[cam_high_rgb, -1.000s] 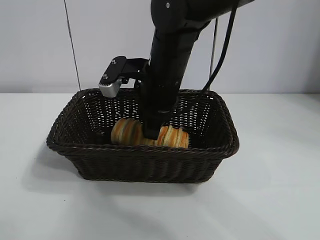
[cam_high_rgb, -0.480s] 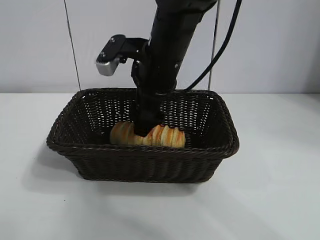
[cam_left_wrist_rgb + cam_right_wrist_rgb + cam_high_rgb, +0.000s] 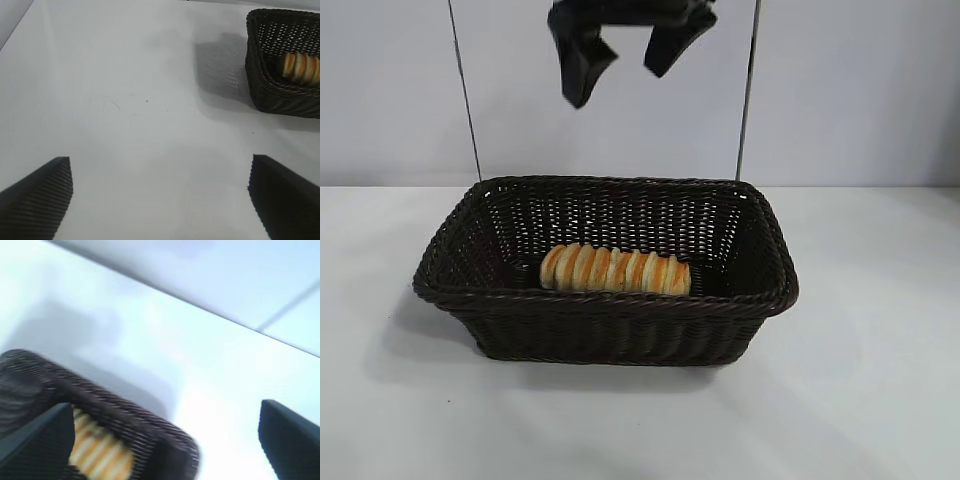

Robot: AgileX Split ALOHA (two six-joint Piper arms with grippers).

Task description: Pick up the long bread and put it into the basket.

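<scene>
**A:** So the right gripper (image 3: 620,55) was down inside the basket (image 3: 765,300) a second ago, wrapped around the bread (image 3: 615,270). Now it's way up at the top of the exterior view, fingers spread wide, nothing between them.

**B:** Yep, it let go and pulled straight up. Bread shifted a touch when it was released, but it's lying flat on the basket floor, lengthwise, toward the front wall. Not propped on the rim or anything.

**A:** Right wrist view agrees: the open fingers frame the shot, and there's a bit of bread (image 3: 97,452) behind the basket wall (image 3: 135,420) below.

**B:** What about the left gripper (image 3: 160,192)?

**A:** Off to the side over bare table (image 3: 125,100), well apart from the basket (image 3: 272,95). Its fingers stand wide apart too, holding nothing. You can just see the end of the bread (image 3: 301,68) from there. Looks parked.

**B:** Then the job's basically done, I'd say. Bread's in, nothing's gripping it. Only thing left is probably the right arm heading back home.
</scene>
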